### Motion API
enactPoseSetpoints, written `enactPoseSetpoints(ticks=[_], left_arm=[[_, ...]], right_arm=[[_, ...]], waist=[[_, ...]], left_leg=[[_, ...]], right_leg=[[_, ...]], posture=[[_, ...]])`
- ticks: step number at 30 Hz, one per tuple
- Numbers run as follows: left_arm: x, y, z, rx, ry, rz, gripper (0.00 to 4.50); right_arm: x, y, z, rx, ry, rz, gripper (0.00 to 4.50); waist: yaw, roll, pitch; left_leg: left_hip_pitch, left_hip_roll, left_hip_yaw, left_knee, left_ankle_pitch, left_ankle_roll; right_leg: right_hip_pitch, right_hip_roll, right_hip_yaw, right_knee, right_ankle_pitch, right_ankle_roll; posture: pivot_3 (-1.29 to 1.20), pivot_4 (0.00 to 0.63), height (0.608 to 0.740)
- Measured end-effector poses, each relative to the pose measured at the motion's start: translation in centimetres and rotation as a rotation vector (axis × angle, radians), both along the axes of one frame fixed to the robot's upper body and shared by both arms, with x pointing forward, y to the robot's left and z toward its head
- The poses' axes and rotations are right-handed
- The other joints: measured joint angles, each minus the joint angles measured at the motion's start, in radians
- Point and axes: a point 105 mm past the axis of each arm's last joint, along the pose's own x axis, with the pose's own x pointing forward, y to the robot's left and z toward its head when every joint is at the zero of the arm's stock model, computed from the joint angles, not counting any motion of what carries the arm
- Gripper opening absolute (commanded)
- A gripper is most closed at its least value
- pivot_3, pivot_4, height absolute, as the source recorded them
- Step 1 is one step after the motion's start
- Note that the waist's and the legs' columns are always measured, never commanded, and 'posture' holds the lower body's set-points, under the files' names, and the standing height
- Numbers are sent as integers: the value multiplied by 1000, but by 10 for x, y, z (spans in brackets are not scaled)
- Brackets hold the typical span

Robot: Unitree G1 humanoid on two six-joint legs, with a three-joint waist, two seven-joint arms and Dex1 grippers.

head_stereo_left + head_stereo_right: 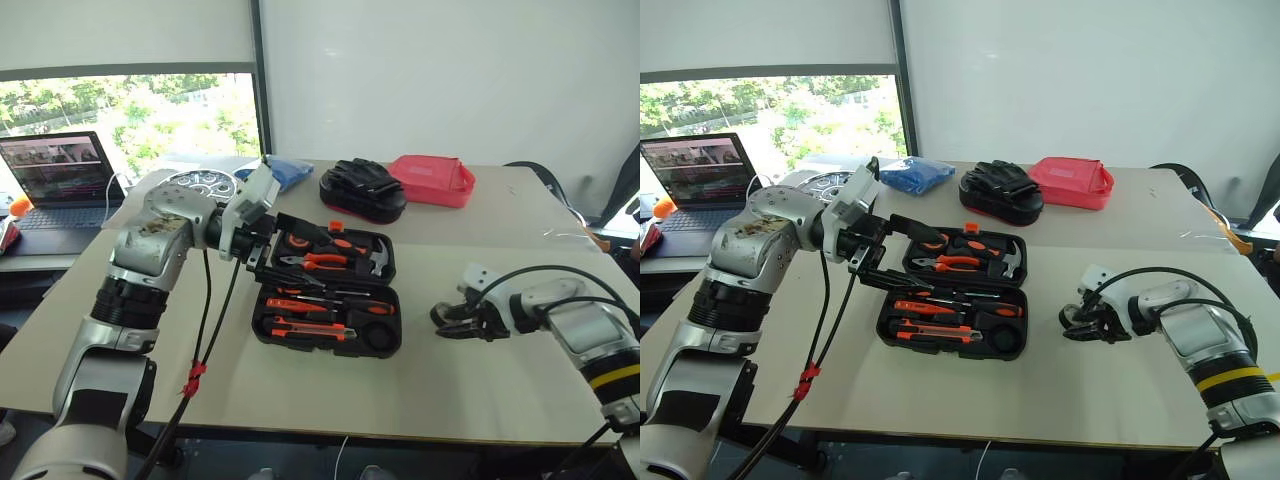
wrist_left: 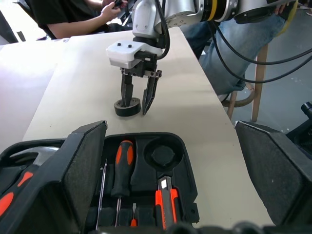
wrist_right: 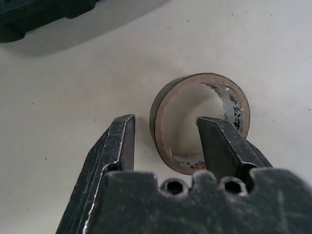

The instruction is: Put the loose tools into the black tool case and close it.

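The black tool case (image 1: 257,325) lies open at mid-table, with orange-and-black tools seated in both halves. A screwdriver (image 2: 123,165) and the utility knife (image 2: 165,200) lie in the near half beside an empty round recess (image 2: 163,153). The small black tape roll (image 3: 209,77) lies flat on the table to the right of the case. My right gripper (image 1: 455,325) points down over it, one finger inside the ring and one outside, with a gap still showing beside the wall. My left gripper (image 1: 262,250) hovers open over the case's left edge.
At the table's back stand a round silver tray (image 1: 200,183), a blue cloth (image 1: 290,170), a black bundle (image 1: 362,188) and a red pouch (image 1: 432,180). A laptop (image 1: 60,180) sits on a side desk at left. People (image 2: 73,14) sit beyond the table's right end.
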Motion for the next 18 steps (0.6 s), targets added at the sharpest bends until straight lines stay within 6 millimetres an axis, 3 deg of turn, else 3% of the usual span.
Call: enactPoseSetpoints(ticks=[2, 3, 6, 9, 13, 16, 18], left_arm=[[0, 0, -1, 2, 4, 2, 4500], [0, 0, -2, 2, 6, 2, 4500], [-1, 0, -9, 9, 18, -1, 4500], [-2, 0, -9, 12, 17, -4, 4500], [-5, 4, -13, 29, 7, -6, 4500], [-8, 7, -20, 54, 19, -13, 4500], [-10, 8, -20, 70, 12, -17, 4500]], right_arm=[[2, 0, 0, -7, -9, -1, 1457], [3, 0, 0, -13, -13, 3, 960], [2, 0, 1, -20, -15, 15, 30], [-4, 3, 3, -27, 0, 54, 30], [-16, 19, 23, 1, -30, 143, 30], [-22, 43, 45, 66, -88, 214, 30], [-36, 75, 58, 159, -85, 304, 30]], waist=[[-2, 0, 0], [-2, 0, 0], [-1, 0, 0], [0, 0, 0], [-1, 1, 0], [-4, 1, 0], [-5, 1, 0]], left_leg=[[1, 0, 0, 0, 0, 0], [1, 0, 0, 0, 0, 0], [2, 0, 0, 0, 0, 0], [1, 0, 0, 0, 0, 0], [1, 0, -3, 0, 0, 0], [1, 1, -4, 0, 0, 0], [1, 1, -6, 0, 0, 0]], right_leg=[[0, 0, 0, 0, 0, 0], [1, 0, 0, 0, 0, 0], [1, 0, 0, 0, 0, 0], [1, 0, 0, 0, 0, 0], [0, 0, 0, 0, 0, 0], [0, 1, 0, 1, 0, -1], [0, 1, 0, 1, 0, -1]], posture=[[0, 150, 740], [0, 150, 740], [0, 150, 740], [0, 150, 740], [0, 150, 740], [0, 150, 740], [0, 150, 740]])
